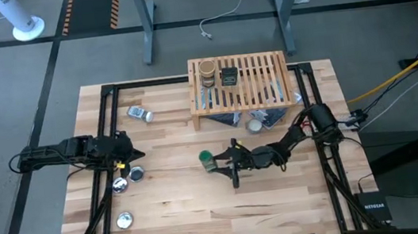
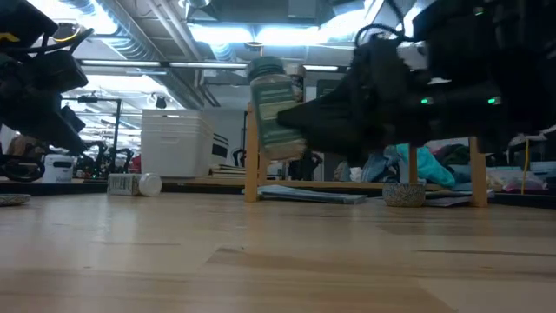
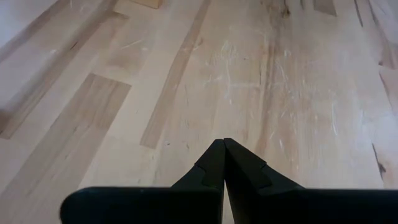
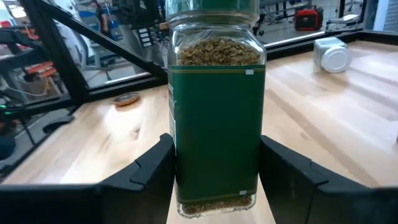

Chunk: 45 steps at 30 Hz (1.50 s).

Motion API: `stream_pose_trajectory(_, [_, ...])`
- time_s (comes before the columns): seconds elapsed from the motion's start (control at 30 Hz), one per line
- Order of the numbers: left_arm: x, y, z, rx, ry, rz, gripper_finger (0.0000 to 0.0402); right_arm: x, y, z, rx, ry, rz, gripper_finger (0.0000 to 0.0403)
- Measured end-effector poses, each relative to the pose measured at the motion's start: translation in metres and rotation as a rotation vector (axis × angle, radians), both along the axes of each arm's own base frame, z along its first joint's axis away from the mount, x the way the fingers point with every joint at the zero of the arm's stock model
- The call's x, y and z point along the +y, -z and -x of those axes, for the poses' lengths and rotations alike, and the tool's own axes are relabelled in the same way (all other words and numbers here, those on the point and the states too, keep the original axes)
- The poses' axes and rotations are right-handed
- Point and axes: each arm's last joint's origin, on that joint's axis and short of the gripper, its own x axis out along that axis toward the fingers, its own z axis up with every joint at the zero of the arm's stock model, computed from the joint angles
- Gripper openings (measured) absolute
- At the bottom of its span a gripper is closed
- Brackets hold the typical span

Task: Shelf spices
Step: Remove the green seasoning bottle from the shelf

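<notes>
Above butcher-block tabletop (image 1: 205,213), right claw (image 1: 216,162) grips herb-filled green-lidded jar (image 1: 207,160); left claw (image 1: 138,154) closed.

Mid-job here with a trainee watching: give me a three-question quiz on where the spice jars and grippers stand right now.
1. True or false: the right gripper is shut on the green-lidded jar.
2. How many spice containers stand on top of the shelf? A) none B) two C) four
3. Fill in: the white-capped jar lies on its ____ on the table, to the left of the shelf.

Key
1. True; the low view shows it lifted clear of the table.
2. B: the tan-brown jar and the dark tin.
3. side. The left gripper waits shut at the left, holding nothing.
</notes>
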Motion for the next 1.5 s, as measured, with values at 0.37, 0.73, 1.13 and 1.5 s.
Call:
stream_pose_trajectory(0.37, [0.0,0.0,0.0,0.0,0.0,0.0,0.0,-0.009,0.022,-0.036,0.012,0.031,0.068,0.0202])
stream_pose_trajectory(0.73, [0.0,0.0,0.0,0.001,0.0,0.0,0.0,-0.007,0.048,-0.052,0.028,0.114,0.136,0.0215])
stream_pose_trajectory(1.13, [0.0,0.0,0.0,0.001,0.0,0.0,0.0,-0.004,0.049,-0.049,0.059,0.25,0.222,0.0235])
stream_pose_trajectory(1.5, [0.0,0.0,0.0,0.001,0.0,0.0,0.0,0.0,0.049,-0.047,0.065,0.259,0.223,0.0236])
